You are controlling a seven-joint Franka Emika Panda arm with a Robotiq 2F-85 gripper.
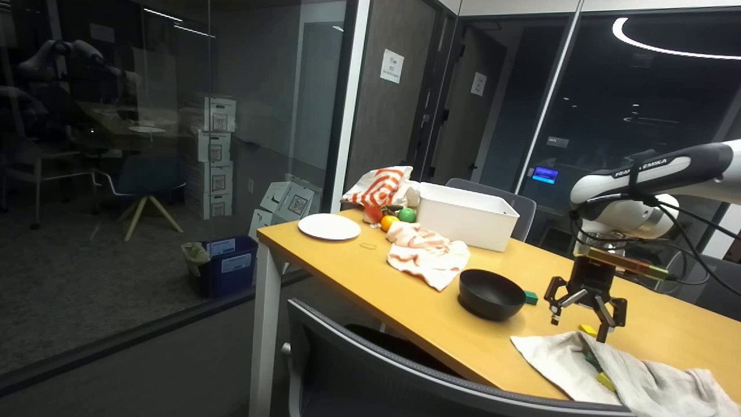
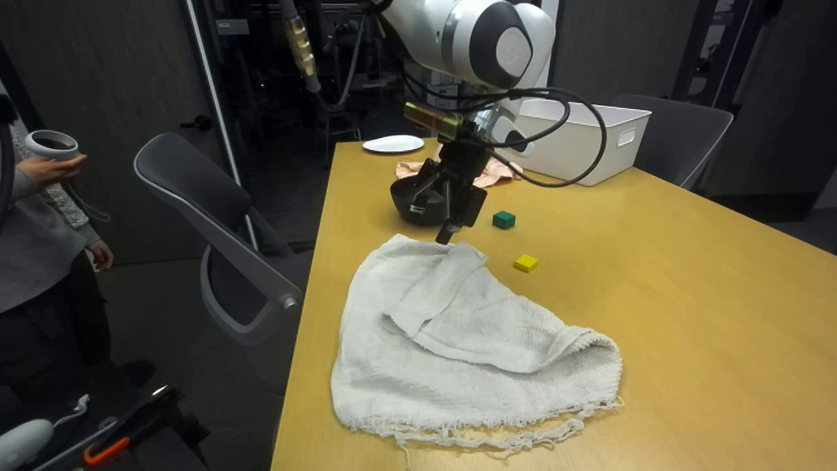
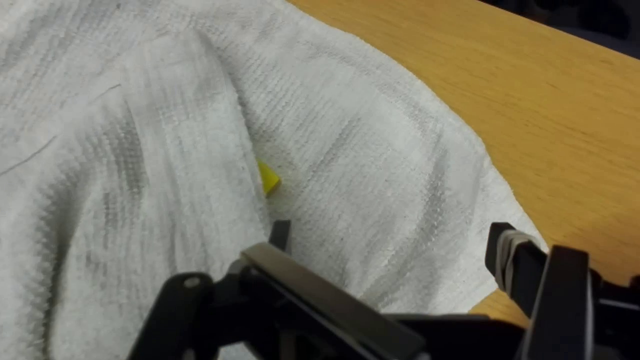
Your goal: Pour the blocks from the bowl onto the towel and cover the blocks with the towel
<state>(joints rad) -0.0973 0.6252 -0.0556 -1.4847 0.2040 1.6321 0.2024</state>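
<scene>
The grey-white towel (image 1: 654, 370) lies on the table, partly folded over; it also shows in an exterior view (image 2: 405, 392) and the wrist view (image 3: 380, 150). A yellow block (image 1: 605, 381) and a green block (image 1: 593, 361) lie on it at the fold. The yellow block's corner (image 3: 269, 178) peeks out in the wrist view. A loose yellow block (image 2: 526, 263) and a loose green block (image 2: 503, 220) are on the bare table. The black bowl (image 1: 491, 295) stands upright beyond the towel. My gripper (image 3: 392, 240) is open and empty above the towel's edge near the fold.
A white bin (image 1: 463, 217), an orange-patterned cloth (image 1: 425, 255), a white plate (image 1: 329, 226) and toy produce (image 1: 389, 222) are at the table's far end. A chair (image 1: 405, 370) stands against the near edge. A person (image 2: 39, 216) holds a VR controller off to the side.
</scene>
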